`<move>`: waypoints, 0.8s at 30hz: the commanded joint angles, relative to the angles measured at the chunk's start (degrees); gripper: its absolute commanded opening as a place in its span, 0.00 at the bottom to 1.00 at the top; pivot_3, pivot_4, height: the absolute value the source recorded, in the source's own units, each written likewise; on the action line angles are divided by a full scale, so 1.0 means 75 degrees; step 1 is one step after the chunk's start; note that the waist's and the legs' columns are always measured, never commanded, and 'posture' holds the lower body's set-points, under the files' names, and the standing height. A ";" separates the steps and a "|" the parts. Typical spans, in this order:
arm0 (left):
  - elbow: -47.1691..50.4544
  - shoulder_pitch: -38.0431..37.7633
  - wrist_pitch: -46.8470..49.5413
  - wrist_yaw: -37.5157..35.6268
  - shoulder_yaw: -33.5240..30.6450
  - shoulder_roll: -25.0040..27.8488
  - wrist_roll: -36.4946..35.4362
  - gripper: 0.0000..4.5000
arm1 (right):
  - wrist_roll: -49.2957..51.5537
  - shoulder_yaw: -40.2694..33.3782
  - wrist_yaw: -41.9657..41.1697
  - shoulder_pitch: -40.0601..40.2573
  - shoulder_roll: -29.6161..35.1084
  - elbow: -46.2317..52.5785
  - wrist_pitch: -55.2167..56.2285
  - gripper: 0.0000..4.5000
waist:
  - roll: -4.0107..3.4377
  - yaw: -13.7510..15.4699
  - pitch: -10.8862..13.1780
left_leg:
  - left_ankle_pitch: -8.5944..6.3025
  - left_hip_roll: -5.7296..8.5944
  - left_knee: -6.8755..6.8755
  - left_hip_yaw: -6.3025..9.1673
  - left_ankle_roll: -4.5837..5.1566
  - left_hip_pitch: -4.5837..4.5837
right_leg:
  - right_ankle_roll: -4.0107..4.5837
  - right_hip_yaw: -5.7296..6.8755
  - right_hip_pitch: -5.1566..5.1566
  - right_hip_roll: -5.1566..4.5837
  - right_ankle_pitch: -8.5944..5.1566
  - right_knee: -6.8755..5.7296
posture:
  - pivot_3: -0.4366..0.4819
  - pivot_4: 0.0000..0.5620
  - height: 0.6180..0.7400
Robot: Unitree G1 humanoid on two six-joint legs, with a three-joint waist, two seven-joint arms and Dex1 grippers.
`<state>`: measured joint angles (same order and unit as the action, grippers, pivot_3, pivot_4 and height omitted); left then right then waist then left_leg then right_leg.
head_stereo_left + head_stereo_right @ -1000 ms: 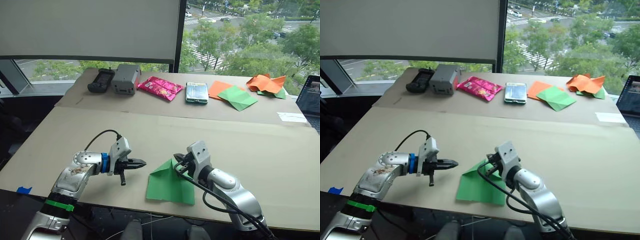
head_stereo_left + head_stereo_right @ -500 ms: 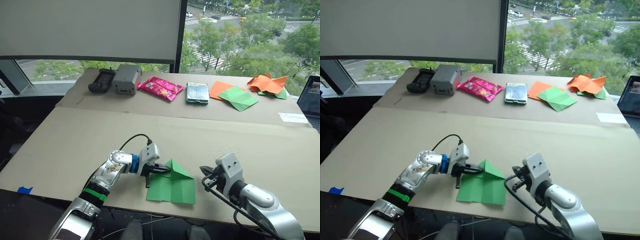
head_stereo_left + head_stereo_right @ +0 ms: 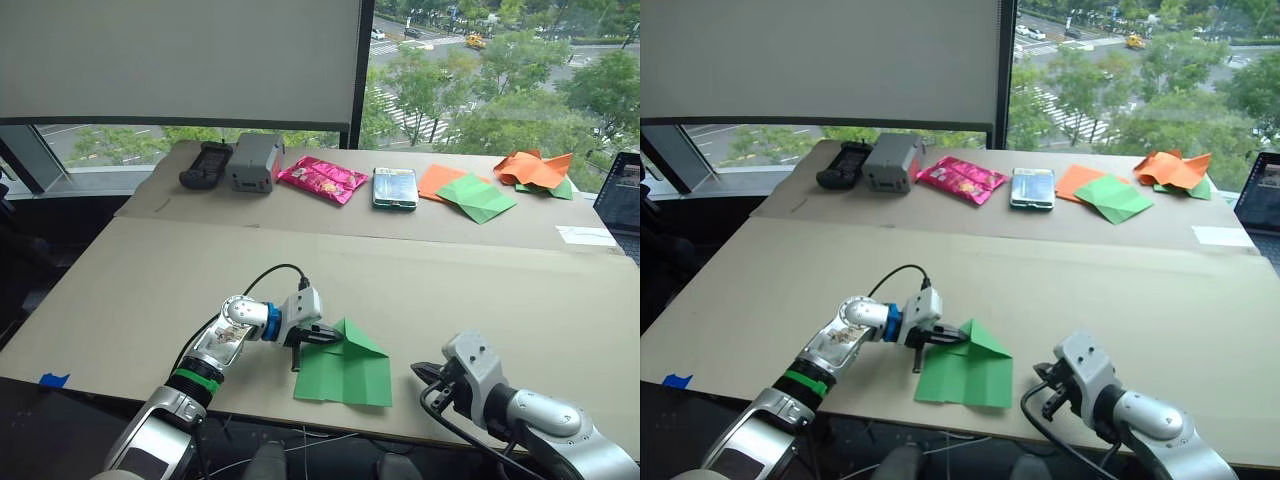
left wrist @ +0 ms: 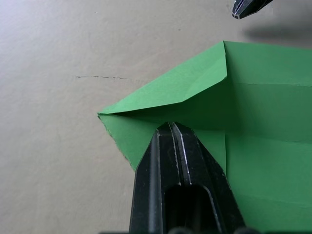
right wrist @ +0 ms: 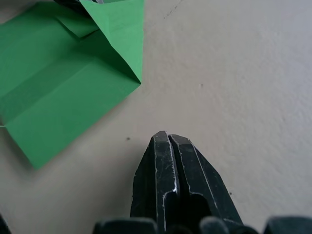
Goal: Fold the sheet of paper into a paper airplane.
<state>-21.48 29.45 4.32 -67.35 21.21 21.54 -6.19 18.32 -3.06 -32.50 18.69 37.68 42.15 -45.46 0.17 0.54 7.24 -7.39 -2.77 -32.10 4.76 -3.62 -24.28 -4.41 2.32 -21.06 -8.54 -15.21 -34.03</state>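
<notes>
Three green papers: the sheet of paper (image 3: 345,365), a paler folded one (image 3: 476,195) and one under an orange paper. Two orange papers (image 3: 533,166). One phone (image 3: 394,186). One pink packet (image 3: 321,178).

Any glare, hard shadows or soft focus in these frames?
Left eye view: daylight from the window, soft and even, no glare on the table. Left wrist view: the sheet of paper is sharp, its raised flap shades the layer beneath; the left end effector is in focus. Right wrist view: the right end effector casts only a faint shadow.
</notes>
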 commanded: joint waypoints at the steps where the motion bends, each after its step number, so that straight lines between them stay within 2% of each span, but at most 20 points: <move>1: -0.0102 -0.0243 0.0275 0.0053 0.0068 0.0240 0.0284 0.00 | 0.0088 0.0104 -0.0308 0.0213 0.0215 0.0080 0.0216 0.00 | 0.0003 -0.0004 -0.0003 | 0.0000 0.0000 0.0000 0.0000 0.0000 0.0000 | 0.0000 0.0000 0.0000 0.0000 0.0000 0.0000 | 0.48 0.27 0.77; 4: -0.0027 -0.0308 0.0325 0.0060 0.0077 0.0253 0.0268 0.00 | 0.0752 -0.0175 -0.0616 0.0541 0.0167 0.0522 0.0048 0.00 | 0.0006 0.0016 -0.0005 | 0.0000 0.0000 0.0001 0.0000 0.0000 0.0004 | 0.0000 0.0000 0.0003 0.0000 0.0000 0.0000 | 0.48 0.27 0.77; 8: -0.0064 -0.0358 0.0276 0.0101 0.0104 0.0274 0.0342 0.00 | 0.1464 0.0056 -0.0900 0.1027 0.0213 0.1126 -0.0172 0.00 | 0.0008 0.0018 -0.0006 | 0.0000 -0.0001 0.0001 0.0000 0.0000 0.0004 | 0.0000 0.0001 0.0009 0.0000 0.0000 0.0000 | 0.48 0.27 0.77; 14: 0.0159 -0.0428 0.0397 0.0036 0.0109 0.0427 0.0340 0.00 | 0.0706 0.1216 -0.0020 0.0799 -0.0082 0.0882 -0.0058 0.00 | 0.0013 -0.0045 -0.0006 | -0.0002 -0.0003 -0.0003 0.0000 -0.0002 0.0005 | 0.0001 0.0001 -0.0004 -0.0005 -0.0001 0.0010 | 0.48 0.27 0.77; 20: 0.0355 -0.0550 0.0554 -0.0024 0.0077 0.0699 0.0321 0.00 | 0.0593 0.1727 0.0599 0.0558 -0.0598 0.0795 -0.0214 0.00 | 0.0019 -0.0124 -0.0011 | -0.0002 -0.0006 0.0001 0.0000 -0.0002 0.0007 | 0.0001 0.0003 -0.0004 -0.0008 -0.0001 0.0019 | 0.48 0.27 0.77; 24: 0.0300 -0.0557 0.0500 -0.0033 0.0077 0.0797 0.0371 0.00 | 0.0372 0.1730 0.1068 0.0682 -0.0883 0.0666 -0.0044 0.00 | 0.0015 -0.0146 -0.0012 | -0.0002 -0.0006 0.0005 0.0000 -0.0002 0.0006 | 0.0001 0.0002 -0.0005 -0.0008 -0.0001 0.0016 | 0.48 0.27 0.77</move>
<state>-16.80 26.76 6.39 -67.32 20.40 25.70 -6.18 22.63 10.41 -26.72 23.51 31.57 47.75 -46.38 0.28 -0.56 7.15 -7.40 -2.81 -32.06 4.76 -3.64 -24.23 -4.40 2.34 -21.10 -8.60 -15.21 -33.92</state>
